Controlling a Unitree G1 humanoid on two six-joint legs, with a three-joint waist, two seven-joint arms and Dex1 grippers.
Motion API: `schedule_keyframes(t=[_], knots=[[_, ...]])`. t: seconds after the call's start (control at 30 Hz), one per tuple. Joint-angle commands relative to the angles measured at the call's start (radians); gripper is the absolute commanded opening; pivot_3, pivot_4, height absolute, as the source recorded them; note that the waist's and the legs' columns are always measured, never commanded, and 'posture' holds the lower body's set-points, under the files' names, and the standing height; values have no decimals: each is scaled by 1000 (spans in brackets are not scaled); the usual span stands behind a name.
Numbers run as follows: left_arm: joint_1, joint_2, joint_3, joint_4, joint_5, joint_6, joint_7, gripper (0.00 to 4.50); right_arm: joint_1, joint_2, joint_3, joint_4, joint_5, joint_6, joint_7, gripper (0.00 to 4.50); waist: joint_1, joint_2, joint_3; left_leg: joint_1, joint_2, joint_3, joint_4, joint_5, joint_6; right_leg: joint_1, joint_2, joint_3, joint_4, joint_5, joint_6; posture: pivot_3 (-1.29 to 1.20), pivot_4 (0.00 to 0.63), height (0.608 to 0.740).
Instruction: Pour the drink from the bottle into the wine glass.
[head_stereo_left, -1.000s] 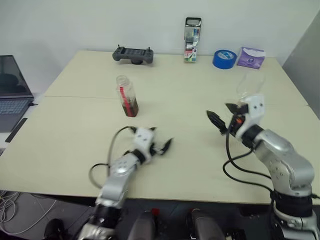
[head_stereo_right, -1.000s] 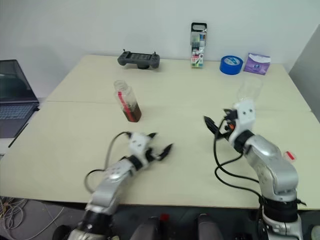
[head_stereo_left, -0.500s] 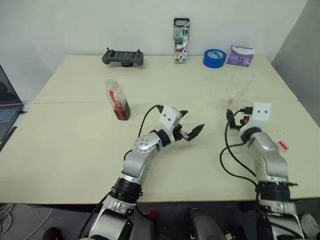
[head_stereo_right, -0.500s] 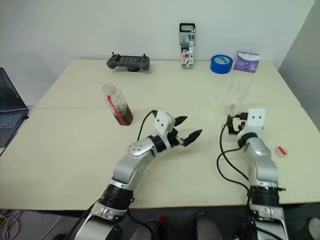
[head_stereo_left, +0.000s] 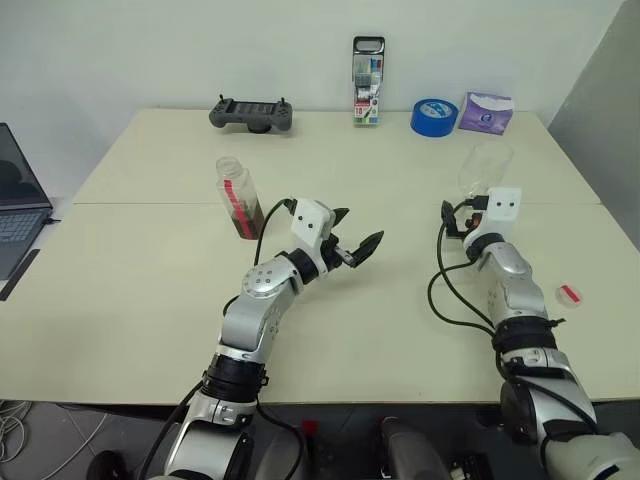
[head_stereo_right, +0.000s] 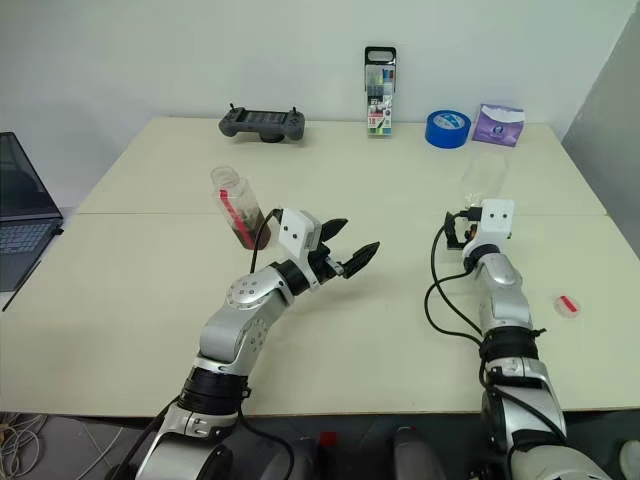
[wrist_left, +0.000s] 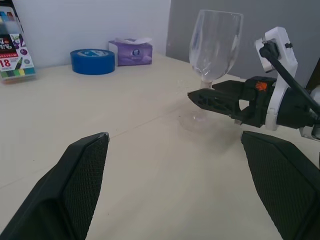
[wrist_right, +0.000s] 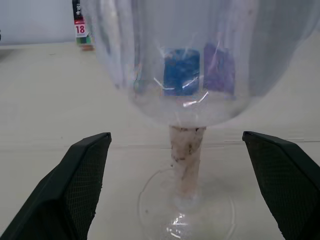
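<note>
On the smooth matte desk (head_stereo_left: 150, 300) the clear round-bowled wine glass (wrist_right: 192, 95) stands at two o'clock, its thin smudged stem framed by the right gripper (wrist_right: 180, 190), jaws apart, while the left gripper (head_stereo_left: 352, 240), also apart, hovers right of the ribbed plastic bottle (head_stereo_left: 238, 197).

A pale beige table (head_stereo_left: 150, 290) stands against a plain white wall (head_stereo_left: 150, 50).

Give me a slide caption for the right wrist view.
Open right gripper lined up on the empty wine glass stem, fingers either side, not yet closed.
</note>
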Motion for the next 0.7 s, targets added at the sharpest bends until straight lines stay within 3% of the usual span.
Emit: schedule_keyframes(t=[0.03, 0.07, 0.17, 0.3, 0.53, 0.7], knots=[[-1, 6, 16, -58, -16, 5, 8, 4471, -67, -25, -24, 97, 4, -73, 17, 4500, 0, 0, 0, 0, 0, 0, 0, 0, 0, 0, 0, 0, 0, 0, 0, 0, 150, 740], [-3, 7, 18, -60, -17, 8, 10, 4471, -84, -26, -26, 131, 6, -87, 19, 4500, 0, 0, 0, 0, 0, 1, 0, 0, 0, 0, 0, 0, 0, 0, 0, 0, 150, 740], [-5, 11, 22, -65, -16, 12, 15, 4500, -126, -27, -30, 222, 7, -131, 25, 3923, 0, 0, 0, 0, 0, 2, 0, 0, 0, 0, 0, 0, 0, 0, 0, 0, 150, 740], [-1, 19, 29, -79, -15, 18, 30, 4500, -149, -25, -31, 265, 2, -165, 16, 2626, 0, 0, 0, 0, 0, 2, 0, 0, 0, 0, 0, 0, 0, 0, 0, 0, 150, 740], [21, 25, 40, -101, -20, 33, 49, 4500, -134, -9, -17, 135, 3, -158, 3, 323, 0, 0, 0, 0, 1, 1, 0, 0, 0, 0, -2, 0, 0, 0, 0, 0, 150, 740], [30, 73, 61, -105, -28, 39, 20, 4500, -73, -19, 40, -142, -5, -70, 59, 294, 0, 1, 0, 0, 1, -1, 0, 0, 0, -1, -2, 1, 0, 0, 0, 0, 150, 740]])
